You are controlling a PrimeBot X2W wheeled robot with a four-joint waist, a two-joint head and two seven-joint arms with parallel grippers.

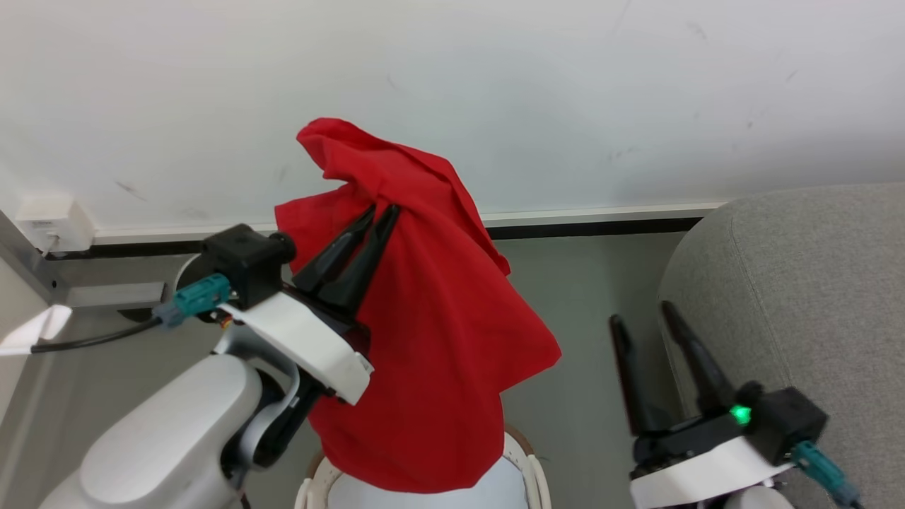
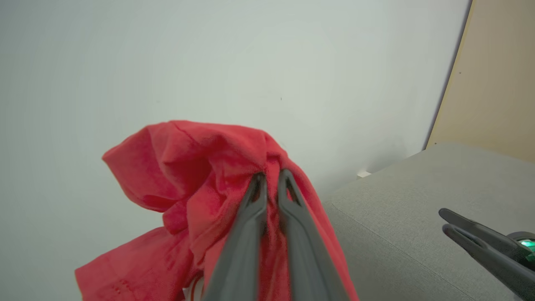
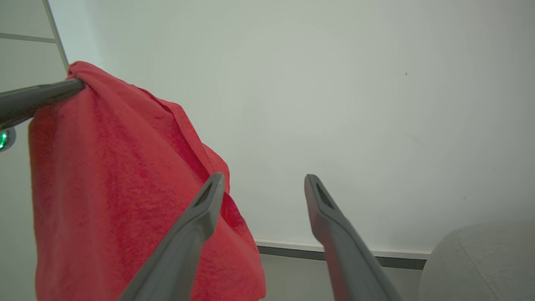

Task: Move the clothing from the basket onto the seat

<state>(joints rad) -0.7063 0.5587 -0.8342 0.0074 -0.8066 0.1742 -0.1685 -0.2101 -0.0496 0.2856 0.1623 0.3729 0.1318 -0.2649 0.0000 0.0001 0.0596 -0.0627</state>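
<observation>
Above basket [image 1: 535,475], clothing [image 1: 438,318] between left jaws

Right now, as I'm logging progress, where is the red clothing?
In the head view the clothing hangs left of centre, pinched in the left claw over the basket; the seat stands to its right.

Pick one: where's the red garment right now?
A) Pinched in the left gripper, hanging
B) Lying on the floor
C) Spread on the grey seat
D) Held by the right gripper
A: the left gripper is shut on the clothing, which hangs over the basket. The right gripper is open and holds nothing, and no red fabric touches the seat.
</observation>
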